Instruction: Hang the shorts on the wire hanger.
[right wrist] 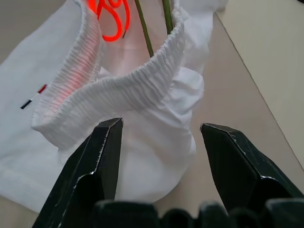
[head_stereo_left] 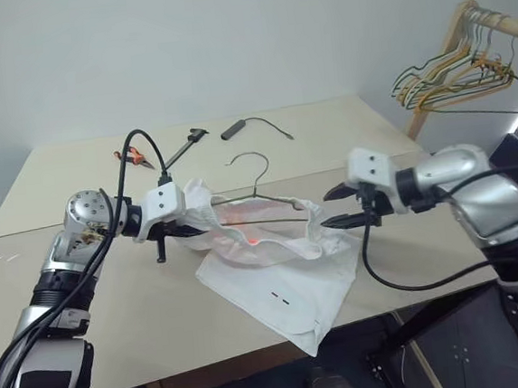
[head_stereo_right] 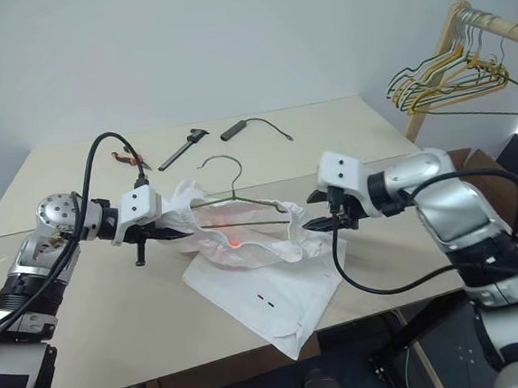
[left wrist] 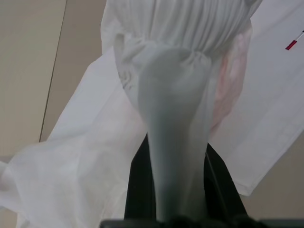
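At centre frame I see the white soft fabric shorts (head_stereo_left: 273,247) on the beige table (head_stereo_left: 88,309), the thin dark wire hanger (head_stereo_left: 263,194) threaded through their waistband. My left gripper (head_stereo_left: 194,225) is clamped on the waistband's left end. My right gripper (head_stereo_left: 344,206) stands apart just beside the right end, holding nothing.

I see the white soft cloth shorts (head_stereo_left: 274,265) as matt, finely gathered at the elastic waistband. The thin dark wire hanger (head_stereo_left: 263,190) inside them looks like smooth metal. My matt black plastic fingers (right wrist: 107,156) look faintly grainy. Beneath the shorts, the beige counter (head_stereo_left: 76,174) is smooth and matt.
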`<state>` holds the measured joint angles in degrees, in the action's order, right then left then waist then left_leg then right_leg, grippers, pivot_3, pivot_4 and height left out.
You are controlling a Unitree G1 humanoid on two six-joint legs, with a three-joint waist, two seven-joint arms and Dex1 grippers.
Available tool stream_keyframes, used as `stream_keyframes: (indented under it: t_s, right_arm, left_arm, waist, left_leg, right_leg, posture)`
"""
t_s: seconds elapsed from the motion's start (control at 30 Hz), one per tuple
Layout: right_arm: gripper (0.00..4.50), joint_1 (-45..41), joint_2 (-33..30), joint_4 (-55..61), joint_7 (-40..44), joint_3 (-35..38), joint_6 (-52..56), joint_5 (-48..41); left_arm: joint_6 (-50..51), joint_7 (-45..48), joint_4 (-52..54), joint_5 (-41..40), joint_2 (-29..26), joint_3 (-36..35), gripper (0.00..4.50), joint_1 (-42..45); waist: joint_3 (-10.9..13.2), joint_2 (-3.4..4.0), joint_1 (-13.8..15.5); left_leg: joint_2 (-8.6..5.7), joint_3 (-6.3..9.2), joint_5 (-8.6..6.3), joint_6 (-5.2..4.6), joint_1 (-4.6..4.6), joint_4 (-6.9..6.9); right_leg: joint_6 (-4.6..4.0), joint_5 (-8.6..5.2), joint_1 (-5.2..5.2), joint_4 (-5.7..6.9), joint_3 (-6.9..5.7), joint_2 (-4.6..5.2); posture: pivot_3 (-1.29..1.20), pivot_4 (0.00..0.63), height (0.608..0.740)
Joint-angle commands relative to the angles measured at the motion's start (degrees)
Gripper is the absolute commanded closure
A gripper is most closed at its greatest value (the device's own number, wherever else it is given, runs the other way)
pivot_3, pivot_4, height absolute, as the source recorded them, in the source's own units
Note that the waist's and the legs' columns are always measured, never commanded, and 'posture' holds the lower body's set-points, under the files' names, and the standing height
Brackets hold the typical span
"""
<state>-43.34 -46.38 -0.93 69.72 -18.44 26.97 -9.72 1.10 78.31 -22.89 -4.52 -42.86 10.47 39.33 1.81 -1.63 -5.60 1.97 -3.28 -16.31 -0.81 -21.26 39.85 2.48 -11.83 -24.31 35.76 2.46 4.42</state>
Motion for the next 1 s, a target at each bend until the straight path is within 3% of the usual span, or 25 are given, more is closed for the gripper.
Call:
stream_keyframes:
  t_s: [0.03, 0.23, 0.27, 0.4, 0.57, 0.8, 1.0]
  right_arm:
    - [1.39, -3.2, 1.1, -3.0, 2.0, -1.6, -4.7, 3.0]
    - [1.39, -7.2, 6.6, -9.7, 4.8, -6.1, -7.7, 7.2]
    - [1.56, -7.6, 7.4, -10.8, 5.1, -6.5, -7.9, 7.7]
    - [2.54, -9.1, 9.8, -15.6, 5.5, -6.8, -7.5, 9.1]
    - [4.43, -9.1, 9.4, -15.8, 7.3, -5.7, -6.9, 8.9]
    - [4.47, -7.1, 6.8, -12.3, 12.2, -2.2, -2.0, 3.8]
    - [4.50, 3.1, -2.3, 0.5, 13.6, 4.8, 9.6, -3.7]
  left_arm:
    - [-1.0, 0.5, 2.2, -1.0, 0.0, -0.8, 4.50, 1.1]
    - [-1.1, 0.8, 3.0, -1.5, 0.6, -1.0, 4.50, 1.1]
    - [-1.1, 0.8, 3.0, -1.5, 0.8, -1.0, 4.50, 1.2]
    - [-1.2, 0.8, 3.0, -1.4, 1.2, -1.1, 4.50, 1.5]
    - [-1.6, 1.0, 3.0, -1.4, 1.1, -1.4, 4.50, 1.2]
    - [-2.3, 1.7, 2.4, -2.3, 1.4, -1.7, 4.50, 1.0]
    - [1.9, 2.5, 0.9, -8.7, -0.1, -7.2, 2.66, 2.3]
  waist:
    - [0.0, 0.00, 0.0]
    - [0.0, 0.00, 0.0]
    - [0.0, 0.00, -0.1]
    - [0.0, 0.00, -0.1]
    - [0.0, 0.01, 0.0]
    - [0.0, 0.01, 0.0]
    - [0.0, 0.01, 0.1]
  left_leg:
    - [0.00, 0.00, 0.00, 0.00, 0.00, 0.00]
    - [0.00, 0.02, 0.00, 0.00, 0.03, 0.01]
    - [0.00, 0.02, 0.00, 0.00, 0.05, 0.01]
    - [0.00, 0.03, 0.00, 0.00, 0.04, 0.01]
    - [-0.01, 0.05, 0.00, 0.00, 0.03, 0.01]
    - [0.00, 0.06, 0.00, 0.00, 0.03, 0.02]
    - [0.00, 0.09, 0.00, 0.00, -0.04, 0.03]
  right_leg:
    - [0.00, 0.00, 0.00, 0.01, 0.00, 0.00]
    - [-0.01, 0.00, 0.02, 0.07, -0.02, 0.00]
    - [-0.01, 0.01, 0.02, 0.08, -0.02, -0.01]
    - [-0.01, 0.01, 0.02, 0.08, -0.02, 0.00]
    - [-0.01, 0.01, 0.02, 0.08, -0.04, 0.01]
    - [-0.02, 0.01, 0.02, 0.09, -0.04, 0.00]
    - [0.00, 0.00, 0.01, 0.05, -0.09, 0.02]
  posture:
    - [-0.07, 0.000, 0.740]
    - [-0.07, 0.000, 0.740]
    - [-0.07, 0.000, 0.740]
    - [-0.07, 0.000, 0.740]
    - [-0.07, 0.000, 0.740]
    - [-0.07, 0.000, 0.740]
    - [-0.10, 0.000, 0.740]
